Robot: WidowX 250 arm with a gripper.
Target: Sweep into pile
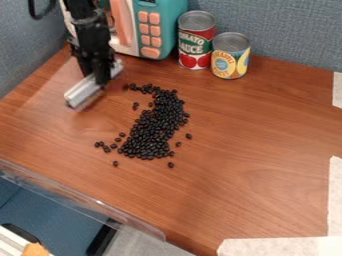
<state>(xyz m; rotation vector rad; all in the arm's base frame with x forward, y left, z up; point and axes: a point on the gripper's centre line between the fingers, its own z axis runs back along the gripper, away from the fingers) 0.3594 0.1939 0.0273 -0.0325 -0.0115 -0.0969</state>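
Numerous black beans [155,131] lie on the bench [247,150], near and camera-right of the tool [101,79], which is clamped on a silvery bar [83,91].

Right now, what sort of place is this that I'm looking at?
Probably a lab-style robot test table: a wooden tabletop with a toy microwave, a tomato sauce can and scattered black beans below a robot gripper.

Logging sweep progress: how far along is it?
Looks mostly done: the bulk of the black beans already lies in one elongated heap. In hand: the gripper has a silvery, straight-edged tool at the heap's upper left. Left: strays at the lower left, below and to the right, and probably tightening the long shape.
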